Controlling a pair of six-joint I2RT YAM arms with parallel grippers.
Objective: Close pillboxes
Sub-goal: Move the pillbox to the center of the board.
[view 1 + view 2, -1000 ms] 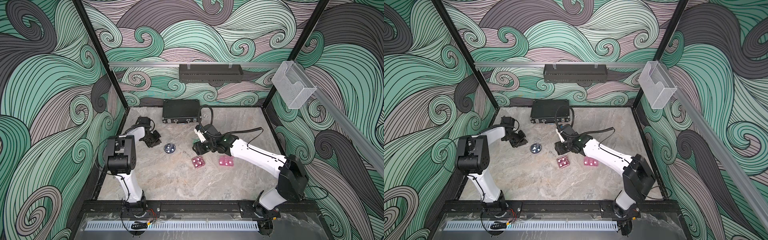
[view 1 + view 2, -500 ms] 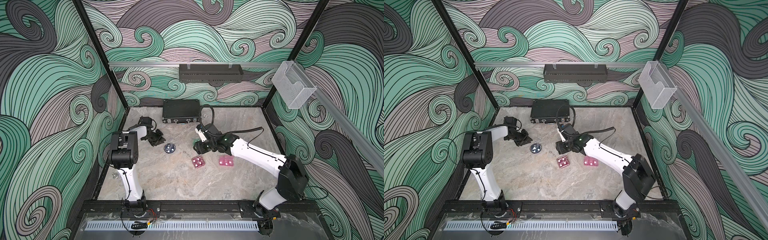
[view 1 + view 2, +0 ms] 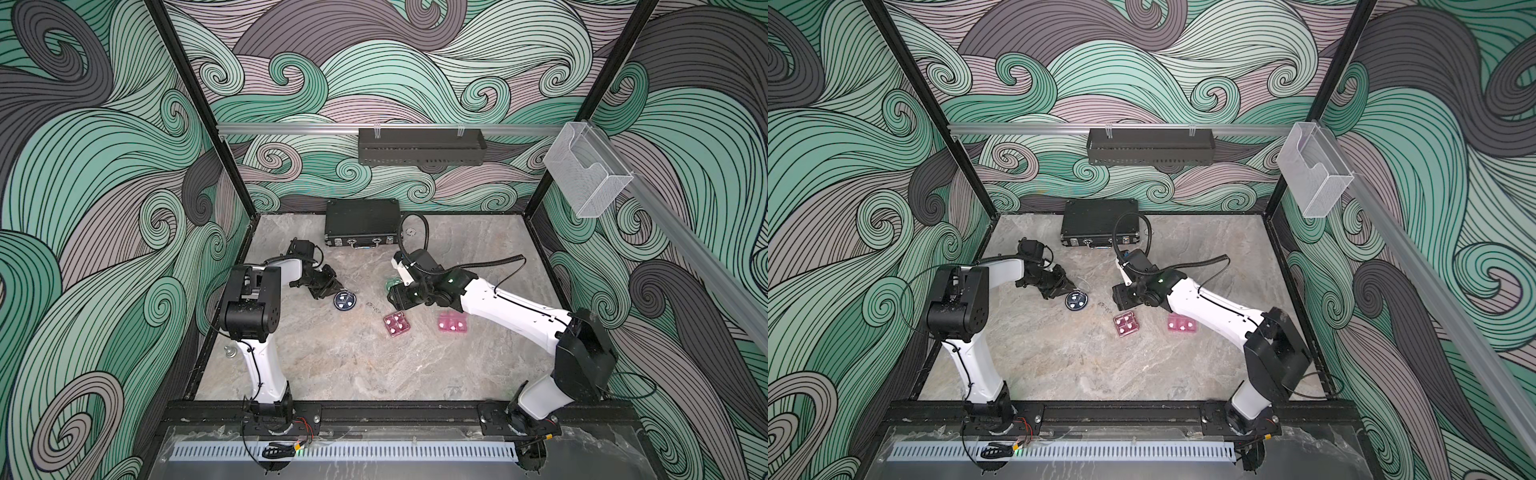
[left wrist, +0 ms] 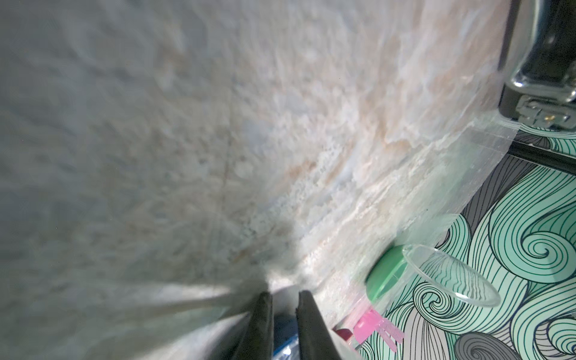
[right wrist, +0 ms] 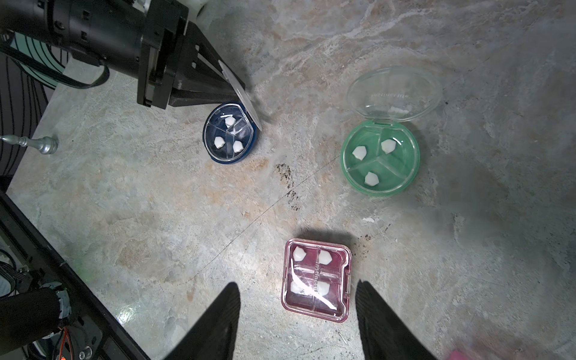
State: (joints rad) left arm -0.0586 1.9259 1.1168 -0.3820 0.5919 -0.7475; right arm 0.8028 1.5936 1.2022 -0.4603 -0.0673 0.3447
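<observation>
The dark blue pillbox sits upper middle in the right wrist view. Its clear lid tilts up against the tips of the left gripper, which is pinched almost closed. The dark pink pillbox lies lower centre, under the wide-spread right gripper, untouched. In a top view the left arm reaches low, and the right arm stretches in from lower right.

In a top view the green box shows only a sliver behind the right arm. In the left wrist view the desk is smeared and the left gripper hides most of the blue box. The right wrist view cuts the light pink box to a blurred scrap.
</observation>
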